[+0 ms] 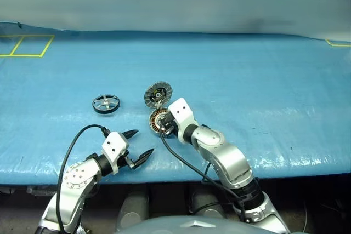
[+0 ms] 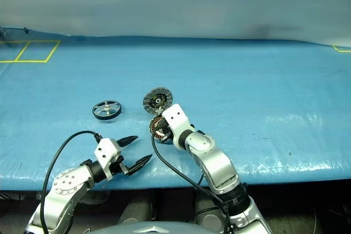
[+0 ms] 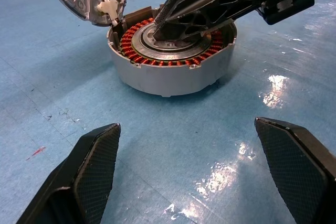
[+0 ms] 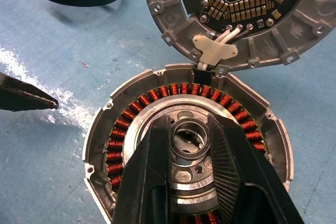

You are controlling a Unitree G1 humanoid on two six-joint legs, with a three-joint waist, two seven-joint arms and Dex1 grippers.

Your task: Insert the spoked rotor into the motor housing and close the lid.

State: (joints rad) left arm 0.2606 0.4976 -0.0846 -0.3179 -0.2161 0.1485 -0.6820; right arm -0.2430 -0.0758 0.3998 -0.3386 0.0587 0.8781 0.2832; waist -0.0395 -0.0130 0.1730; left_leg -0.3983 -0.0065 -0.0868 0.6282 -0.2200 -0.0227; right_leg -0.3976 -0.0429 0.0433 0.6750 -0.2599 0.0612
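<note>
On a blue-covered worktop (image 1: 263,80), the spoked rotor (image 1: 106,103) lies flat at the left, well apart from the other parts. Nearer the front edge, the left hand (image 1: 137,145) hovers with its fingers spread wide and empty, pointing toward the motor housing (image 3: 173,61). The housing sits near the middle of the worktop, its copper windings exposed, with the lid (image 1: 158,95) swung open and standing tilted at its far side, inner face showing. The right hand (image 4: 191,153) reaches over the housing, its two fingers narrowly parted on either side of the silver central hub.
</note>
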